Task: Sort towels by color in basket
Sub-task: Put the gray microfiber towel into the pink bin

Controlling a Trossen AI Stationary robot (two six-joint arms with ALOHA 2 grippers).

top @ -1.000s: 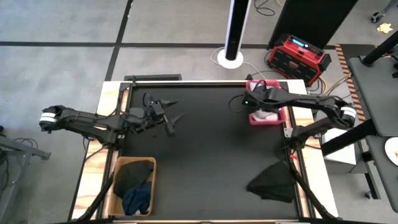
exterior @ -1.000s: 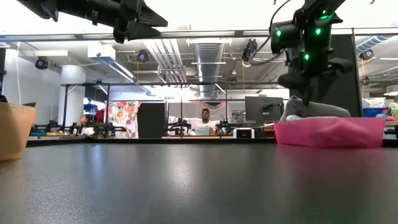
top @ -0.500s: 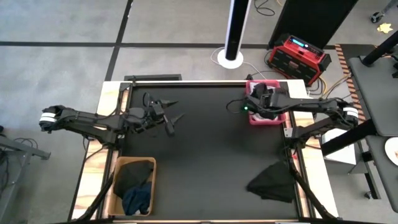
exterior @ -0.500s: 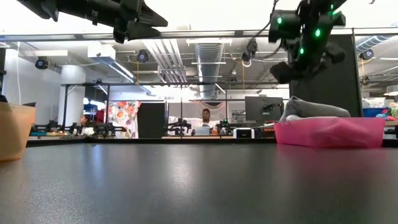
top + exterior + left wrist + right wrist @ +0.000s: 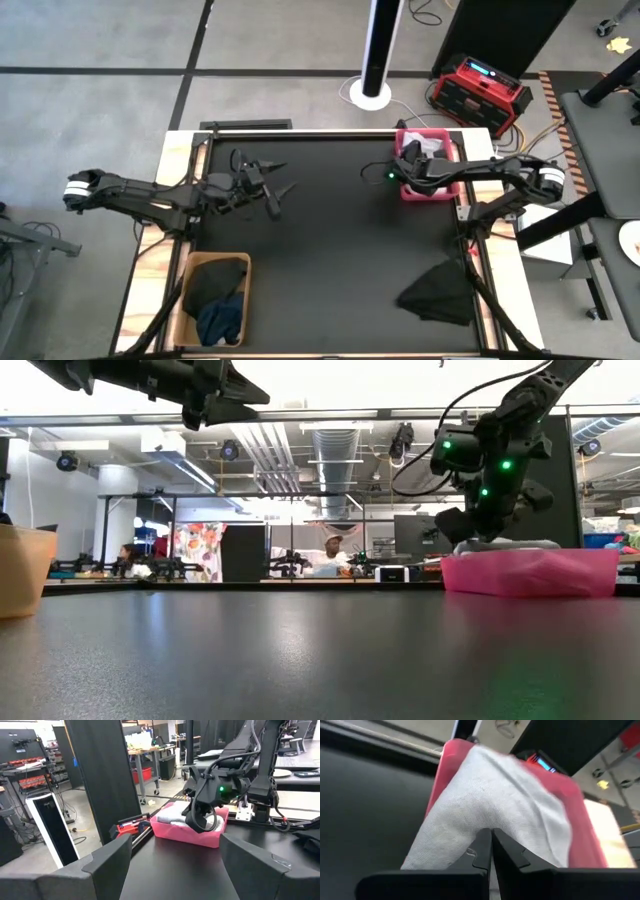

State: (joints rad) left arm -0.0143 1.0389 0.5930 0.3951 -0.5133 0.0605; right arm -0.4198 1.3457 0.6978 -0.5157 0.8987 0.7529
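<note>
A light grey towel (image 5: 490,795) lies in the pink basket (image 5: 432,195) at the table's far right. My right gripper (image 5: 412,165) is shut, with its tips down on that towel (image 5: 510,544). A black towel (image 5: 438,293) lies crumpled on the table near the right front. A tan basket (image 5: 190,268) at the left front holds a black towel (image 5: 215,280) and a navy one (image 5: 222,320). My left gripper (image 5: 278,196) hangs open above the table's far left and touches nothing. My right gripper presses its shut fingertips (image 5: 491,837) onto the top of the grey towel's hump (image 5: 470,827), on the basket's left side. The fingers slant down from above. The towel lies inside the pink basket (image 5: 195,836), pushed low at about rim height. I cannot tell whether a fold is caught between the tips.
Bare black tabletop spreads between the two baskets. A red device (image 5: 480,95) and a white pole's base (image 5: 370,95) stand on the floor beyond the far edge. In the low view a person (image 5: 325,560) sits in the room behind the table.
My right gripper has shut. It rose off the grey towel and came back down onto it near the basket's left side. The towel's hump now lies lower, about level with the pink rim.
</note>
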